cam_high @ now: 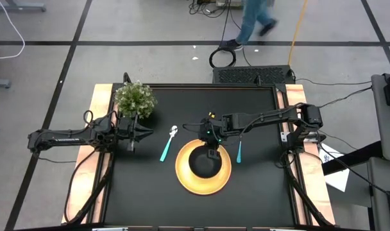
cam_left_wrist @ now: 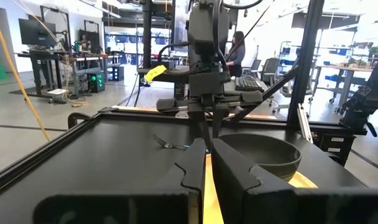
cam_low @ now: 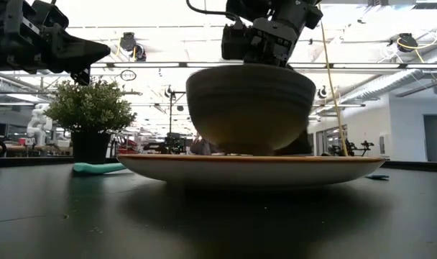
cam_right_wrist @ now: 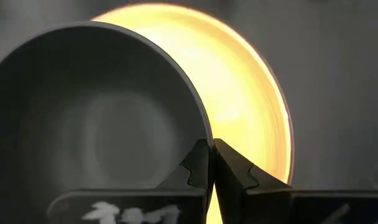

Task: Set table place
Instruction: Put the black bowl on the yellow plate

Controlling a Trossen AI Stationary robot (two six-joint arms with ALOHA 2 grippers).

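A robot's right gripper (cam_high: 211,151) pinches the rim of a black bowl (cam_high: 204,162) with its fingers shut thin on the wall, one inside and one outside, as the bowl sits on or just above the round yellow plate (cam_high: 203,168) near the middle of the black table (cam_high: 259,192); the low view shows the bowl's foot at the plate's surface, though whether it fully rests there cannot be told. The bowl looks rigid, smooth and fairly thick-walled, likely ceramic or hard plastic, so a rim grip at one point will let it tip or slip if the arm moves sharply, and it could chip against the plate. The plate is shallow with a low lip, hard to take from above except at its edge. A teal-handled spoon (cam_high: 169,145) lies just left of the plate, a teal-handled fork (cam_high: 239,151) just right of it, both flat on the surface and slender, best taken across the handle. The left gripper (cam_high: 132,133) waits near the table's left side, its fingers closed on nothing, beside a small potted plant (cam_high: 135,99) at the far left corner. Open tabletop lies in front of the plate and to both sides beyond the cutlery; the wooden side strips are well apart from the setting. A person walks across the floor behind the table.
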